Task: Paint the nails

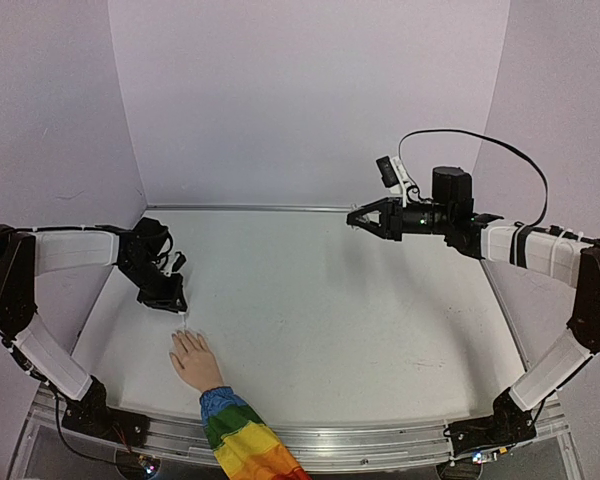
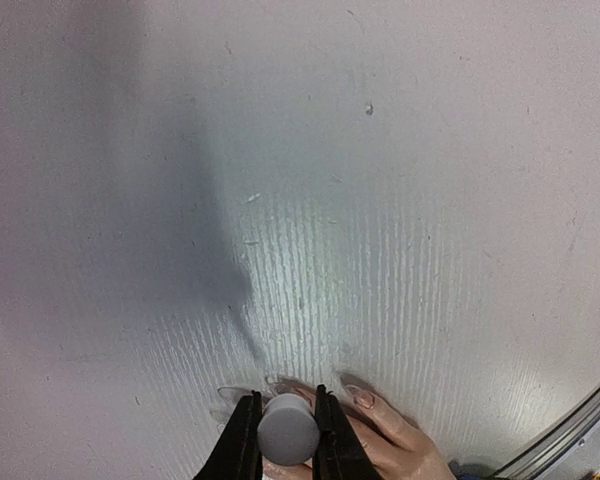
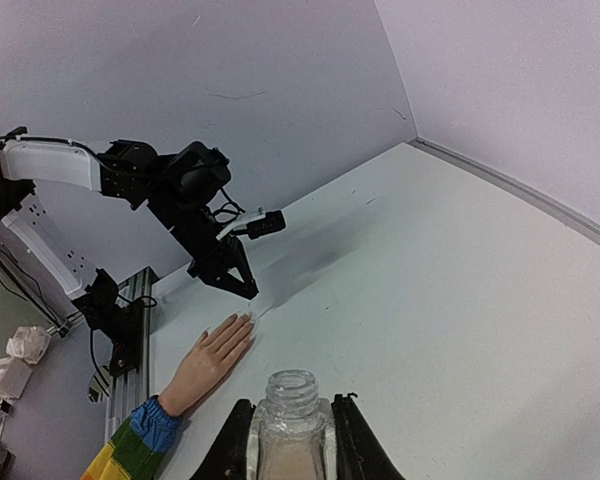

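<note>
The mannequin hand (image 1: 192, 360) lies palm down near the front left, its rainbow sleeve (image 1: 242, 442) towards the table edge. Its pale nails (image 1: 183, 337) point towards my left gripper. My left gripper (image 1: 170, 300) hangs just over the fingertips, shut on a grey-white brush cap (image 2: 287, 430). A thin brush (image 1: 183, 322) reaches down from the cap to the nails (image 2: 363, 399). Far right and raised, my right gripper (image 1: 358, 217) is shut on a clear bottle (image 3: 292, 420). The bottle's threaded neck is uncapped and it holds pale liquid. The right wrist view shows the hand (image 3: 205, 362) under the left gripper (image 3: 242, 290).
A metal rail (image 1: 380, 440) runs along the table's near edge. Pale walls close the back and both sides. Crumpled paper (image 3: 10, 360) lies off the table beyond the left arm's base.
</note>
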`<state>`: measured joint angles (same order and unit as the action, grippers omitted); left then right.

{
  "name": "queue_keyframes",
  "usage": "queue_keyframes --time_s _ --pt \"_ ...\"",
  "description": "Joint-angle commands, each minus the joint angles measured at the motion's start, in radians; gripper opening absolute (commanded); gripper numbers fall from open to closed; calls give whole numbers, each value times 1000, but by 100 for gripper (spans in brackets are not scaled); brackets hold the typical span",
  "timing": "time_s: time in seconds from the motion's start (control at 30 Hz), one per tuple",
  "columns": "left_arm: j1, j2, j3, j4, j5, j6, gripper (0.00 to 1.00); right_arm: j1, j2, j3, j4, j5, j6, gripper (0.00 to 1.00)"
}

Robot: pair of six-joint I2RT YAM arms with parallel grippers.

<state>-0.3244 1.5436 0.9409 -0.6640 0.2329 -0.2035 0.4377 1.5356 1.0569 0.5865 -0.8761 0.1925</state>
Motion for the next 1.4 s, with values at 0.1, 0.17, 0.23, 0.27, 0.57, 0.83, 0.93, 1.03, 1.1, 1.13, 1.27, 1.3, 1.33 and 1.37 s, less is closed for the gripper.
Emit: queue_keyframes --time_s 0.1,0.17,0.23,0.27,0.57,0.83,0.93,1.03,1.1,1.13,1.27,1.3,1.33,1.37 --pt "-9 1 1 -8 44 -1 0 -3 -19 5 82 -38 7 0" --pt "-9 10 2 -7 49 2 0 -3 -18 3 82 -38 8 0" --pt "-9 20 4 -7 49 3 0 -3 -18 2 82 -38 8 0" --pt "-9 24 5 -6 49 3 0 -3 -19 2 82 -38 8 0" --pt "-9 54 13 0 42 7 0 -4 -19 2 82 -35 8 0" --pt "-9 63 15 5 34 7 0 -2 -16 4 82 -35 10 0" --pt "-9 70 18 9 34 7 0 -3 -18 3 81 -34 10 0" --pt "-8 73 21 12 33 9 0 -2 -19 2 81 -34 10 0" --pt "-9 73 21 12 30 9 0 -3 -18 1 82 -34 11 0" --pt "-9 74 23 11 27 9 0 -4 -17 0 82 -34 12 0" --pt "-9 79 26 12 25 9 0 -3 -17 2 81 -34 12 0" --pt "-8 81 26 12 25 9 0 -2 -17 2 81 -34 12 0" --pt "-8 84 28 12 25 9 0 -3 -18 3 81 -34 12 0" --pt "-9 84 28 12 24 9 0 -3 -17 3 81 -34 12 0"
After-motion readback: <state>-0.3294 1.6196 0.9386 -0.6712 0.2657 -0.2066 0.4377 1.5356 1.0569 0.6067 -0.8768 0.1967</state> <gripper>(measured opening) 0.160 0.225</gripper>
